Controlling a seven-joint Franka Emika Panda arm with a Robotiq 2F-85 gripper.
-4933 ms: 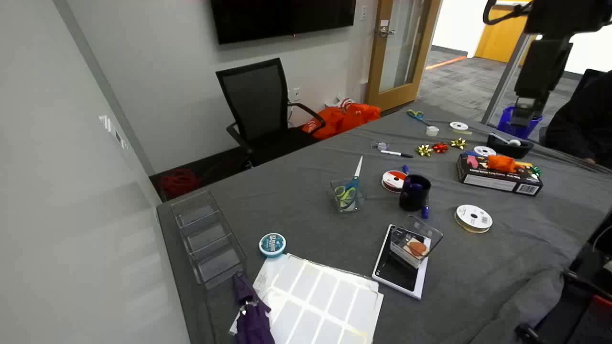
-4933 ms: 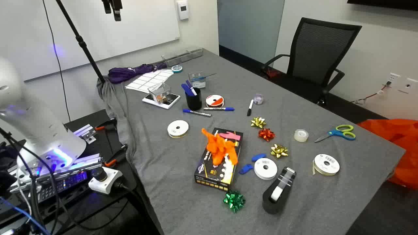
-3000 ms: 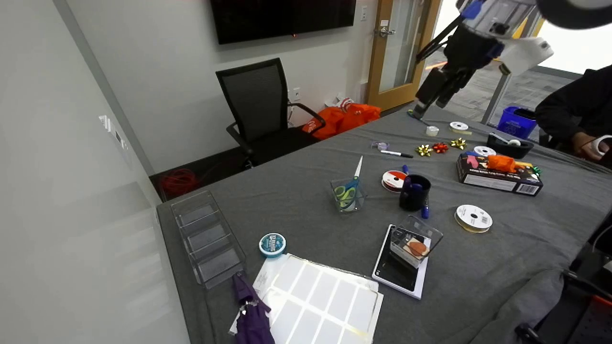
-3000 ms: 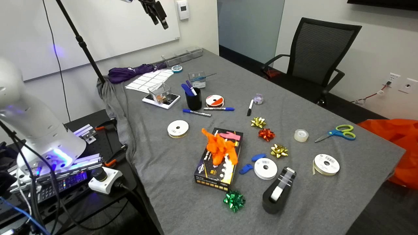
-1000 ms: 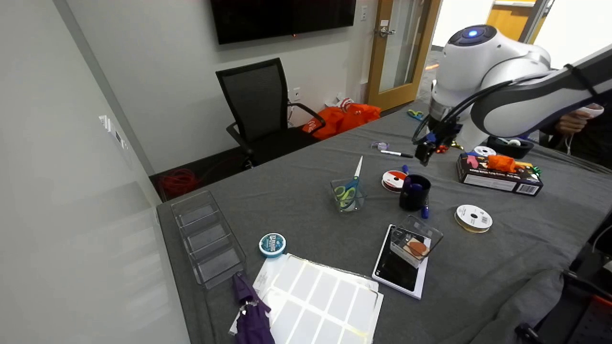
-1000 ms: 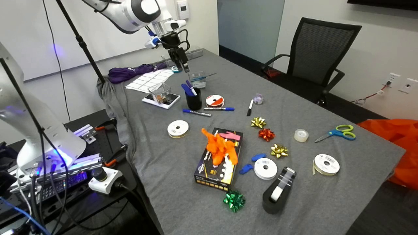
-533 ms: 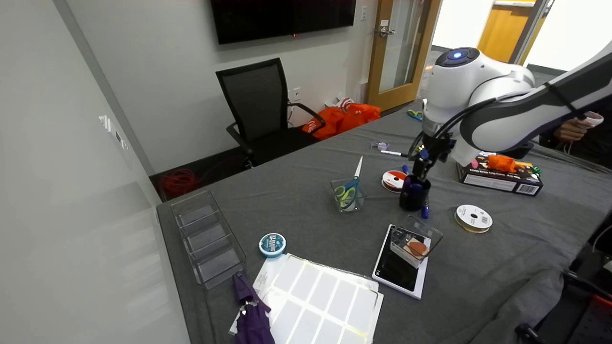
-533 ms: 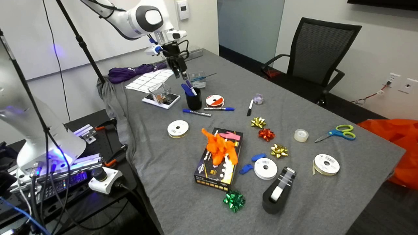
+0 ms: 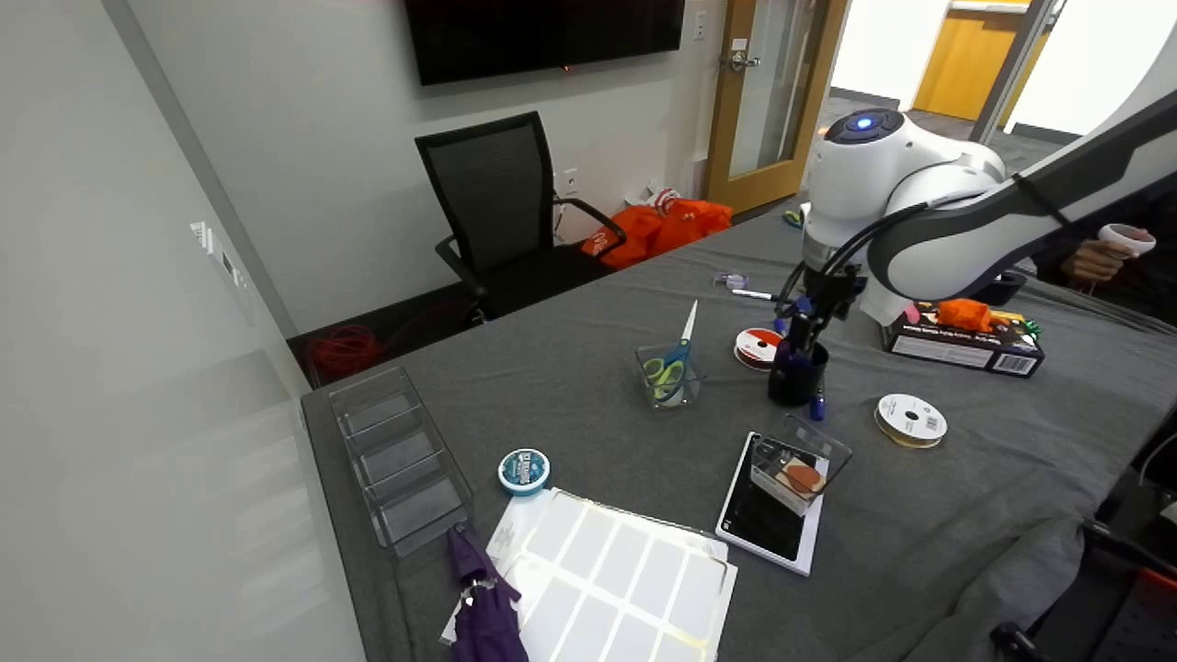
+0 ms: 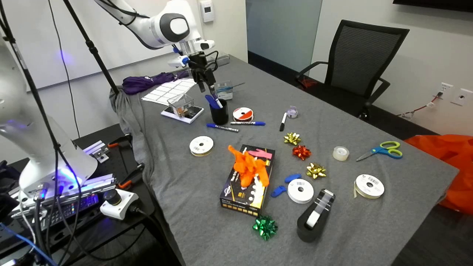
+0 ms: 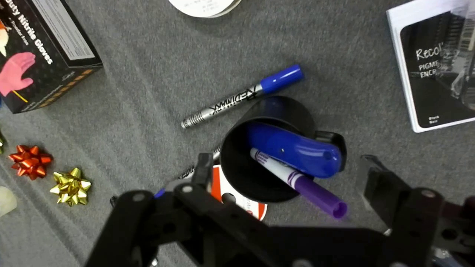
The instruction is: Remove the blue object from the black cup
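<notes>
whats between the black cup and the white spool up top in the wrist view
A blue-capped silver marker, lying on the gray cloth, as the wrist view shows.

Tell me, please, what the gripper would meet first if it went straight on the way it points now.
Most likely the purple marker, jutting from the black cup towards the open gripper; the blue object beside it could come first, as depth is unclear.

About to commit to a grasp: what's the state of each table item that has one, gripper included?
Gripper: open, holding nothing.
Black cup: upright, open-topped.
Blue object: in the cup, sticking out.
Purple marker: capped, leaning in the cup.
Both blue markers: capped, lying flat.
Black marker: capped, lying flat.
Leaning scissors: look shut.
Lying scissors: look shut.
Tape dispenser: loaded.
Glove box: can't tell if shut.
</notes>
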